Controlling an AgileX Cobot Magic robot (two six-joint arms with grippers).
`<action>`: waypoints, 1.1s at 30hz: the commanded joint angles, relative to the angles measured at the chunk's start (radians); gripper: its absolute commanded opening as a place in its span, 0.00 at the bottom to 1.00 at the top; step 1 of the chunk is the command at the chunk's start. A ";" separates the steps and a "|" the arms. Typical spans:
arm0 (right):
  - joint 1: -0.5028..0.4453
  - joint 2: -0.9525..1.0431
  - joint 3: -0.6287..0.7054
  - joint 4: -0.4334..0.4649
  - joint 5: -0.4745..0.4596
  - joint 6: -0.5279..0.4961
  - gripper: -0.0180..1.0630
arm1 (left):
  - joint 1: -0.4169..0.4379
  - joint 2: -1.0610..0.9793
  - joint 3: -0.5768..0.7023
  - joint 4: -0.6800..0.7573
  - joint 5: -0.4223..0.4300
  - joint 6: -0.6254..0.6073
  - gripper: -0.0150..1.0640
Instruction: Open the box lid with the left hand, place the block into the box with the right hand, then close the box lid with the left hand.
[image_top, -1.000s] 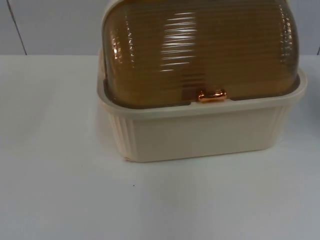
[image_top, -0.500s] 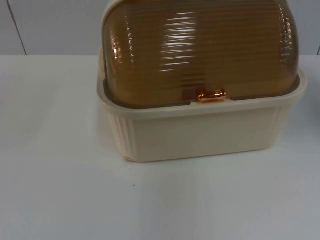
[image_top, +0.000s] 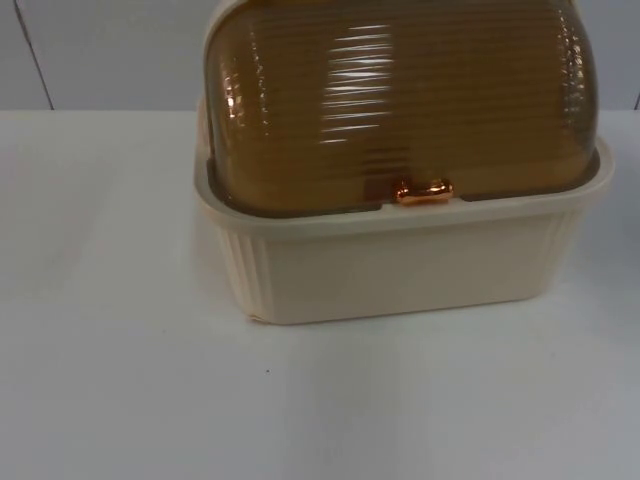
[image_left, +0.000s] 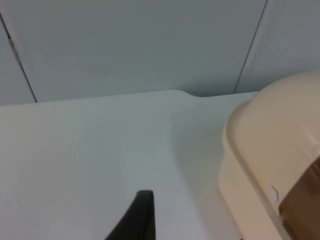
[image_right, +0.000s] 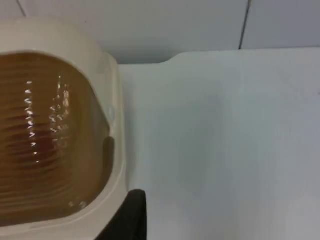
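Note:
A cream ribbed box (image_top: 400, 265) stands mid-table with its brown translucent domed lid (image_top: 400, 100) shut down onto the rim. A small copper handle (image_top: 423, 192) sits at the lid's front edge. My left gripper (image_left: 141, 217) hangs over bare table beside the box's left end (image_left: 260, 150), apart from it. My right gripper (image_right: 129, 215) is close to the box's right end, just by the cream rim (image_right: 117, 130), with the brown lid (image_right: 45, 135) beside it.
The white table (image_top: 120, 380) stretches wide in front of the box and to both sides. The grey partition wall (image_top: 110, 50) closes off the back edge behind the box.

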 joint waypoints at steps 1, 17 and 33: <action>0.001 -0.048 0.006 -0.069 0.041 0.064 0.98 | -0.004 -0.017 -0.005 0.018 0.035 -0.004 0.99; 0.001 -0.457 0.031 -0.112 0.269 0.087 0.98 | -0.004 -0.359 0.038 0.217 0.157 -0.061 0.99; 0.001 -0.764 0.031 -0.110 0.360 0.044 0.98 | -0.004 -0.856 0.038 0.404 0.392 -0.197 0.99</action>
